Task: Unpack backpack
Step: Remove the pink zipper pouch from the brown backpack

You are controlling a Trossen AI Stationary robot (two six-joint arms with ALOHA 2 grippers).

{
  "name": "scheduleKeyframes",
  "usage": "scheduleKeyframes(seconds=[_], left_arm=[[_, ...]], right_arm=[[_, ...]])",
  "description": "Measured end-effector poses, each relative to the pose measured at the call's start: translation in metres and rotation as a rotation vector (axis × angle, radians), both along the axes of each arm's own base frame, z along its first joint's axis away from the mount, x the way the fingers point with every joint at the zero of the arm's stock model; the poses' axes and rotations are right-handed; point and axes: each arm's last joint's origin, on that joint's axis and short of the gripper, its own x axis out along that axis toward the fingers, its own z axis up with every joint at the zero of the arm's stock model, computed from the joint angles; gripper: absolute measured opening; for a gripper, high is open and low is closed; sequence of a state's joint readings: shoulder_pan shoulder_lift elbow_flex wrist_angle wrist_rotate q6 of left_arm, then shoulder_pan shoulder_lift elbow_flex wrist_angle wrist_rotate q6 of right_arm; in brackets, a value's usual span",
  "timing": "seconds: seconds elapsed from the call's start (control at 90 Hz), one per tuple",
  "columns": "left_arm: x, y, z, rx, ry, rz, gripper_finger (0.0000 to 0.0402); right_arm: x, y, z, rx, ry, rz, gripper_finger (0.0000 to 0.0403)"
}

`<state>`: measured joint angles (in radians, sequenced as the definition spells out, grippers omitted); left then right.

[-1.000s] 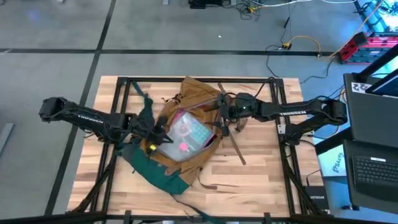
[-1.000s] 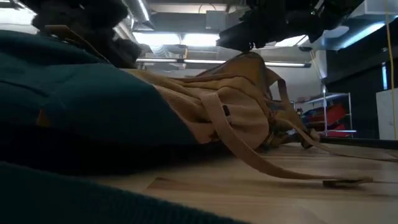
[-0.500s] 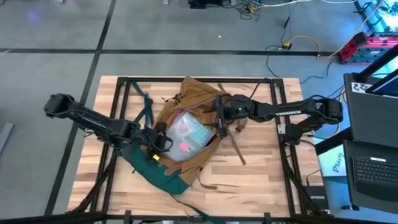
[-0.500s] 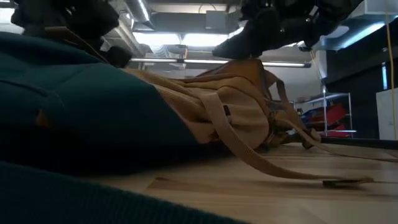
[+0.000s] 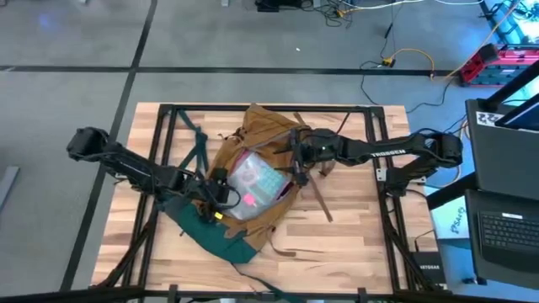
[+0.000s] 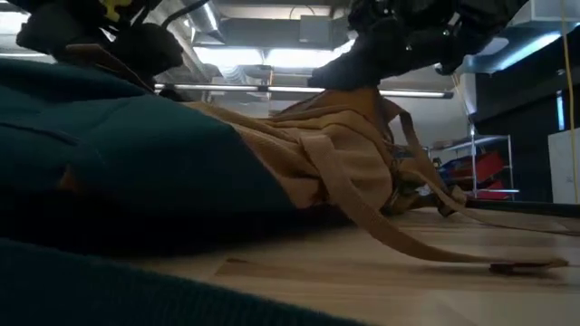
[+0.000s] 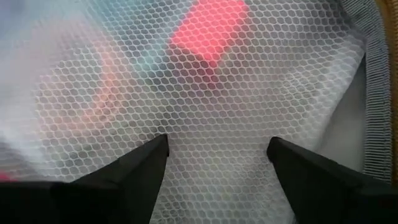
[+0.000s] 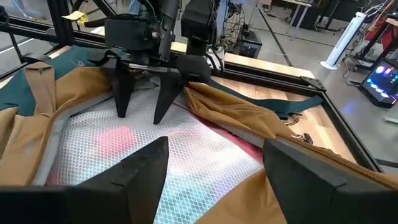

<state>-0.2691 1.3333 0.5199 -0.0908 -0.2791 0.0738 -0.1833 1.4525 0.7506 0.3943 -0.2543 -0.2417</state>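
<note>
Left arm: reaches from the table's left edge toward centre, wrist angled downward. Left gripper (image 5: 226, 196): fingers spread apart, tips pointing down, also seen in the right wrist view (image 8: 142, 109).

Right arm: extends from the right edge toward centre. Right gripper (image 5: 294, 172): fingers (image 8: 134, 174) spread wide, angled downward.

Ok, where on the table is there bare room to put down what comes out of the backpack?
Bare wood lies on the table near its front right corner, right of the loose strap. The backpack fills the middle. The left gripper and right gripper, both open, crowd the pouch in its mouth.
</note>
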Motion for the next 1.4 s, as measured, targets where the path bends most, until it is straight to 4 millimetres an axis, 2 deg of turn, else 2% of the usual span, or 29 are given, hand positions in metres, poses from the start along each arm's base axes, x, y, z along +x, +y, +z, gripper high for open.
scheduleKeyframes(seconds=[0.111, 0.222, 0.356, 0.511, 0.767, 0.956, 1.089, 1.178, 1.278, 1.4], left_arm=[[0.000, 0.003, 0.000, 0.102, -0.014, 0.044, 0.0270], [0.001, 0.005, 0.001, 0.169, -0.033, 0.068, 0.0237], [0.001, 0.007, 0.001, 0.207, -0.043, 0.098, 0.0172], [0.001, 0.007, 0.001, 0.221, -0.046, 0.112, 0.0063], [0.001, 0.007, 0.001, 0.230, -0.047, 0.106, 0.0001], [0.005, 0.005, 0.015, 0.278, -0.084, 0.102, 0.0000], [0.003, 0.008, 0.030, 0.368, -0.154, 0.190, 0.0000], [0.004, 0.015, 0.034, 0.348, -0.173, 0.227, 0.0003], [0.005, 0.020, 0.032, 0.261, -0.141, 0.175, 0.0028], [0.006, 0.024, 0.032, 0.224, -0.131, 0.158, 0.0082]], right_arm=[[0.000, 0.000, 0.000, 0.000, -0.001, 0.000, 0.0245], [0.000, 0.000, 0.000, 0.000, -0.001, 0.000, 0.0245], [0.000, 0.000, 0.000, 0.001, -0.001, 0.000, 0.0245], [0.000, 0.000, 0.000, 0.001, -0.001, 0.000, 0.0245], [0.000, 0.000, 0.000, 0.013, 0.000, -0.003, 0.0245], [0.000, 0.000, 0.000, 0.027, 0.002, -0.007, 0.0245], [0.000, 0.000, 0.000, 0.027, 0.001, -0.007, 0.0245], [0.000, 0.000, 0.000, 0.027, 0.001, -0.007, 0.0245], [0.000, 0.000, 0.000, 0.027, 0.001, -0.007, 0.0245], [0.000, 0.000, 0.000, 0.033, 0.003, -0.009, 0.0245]])
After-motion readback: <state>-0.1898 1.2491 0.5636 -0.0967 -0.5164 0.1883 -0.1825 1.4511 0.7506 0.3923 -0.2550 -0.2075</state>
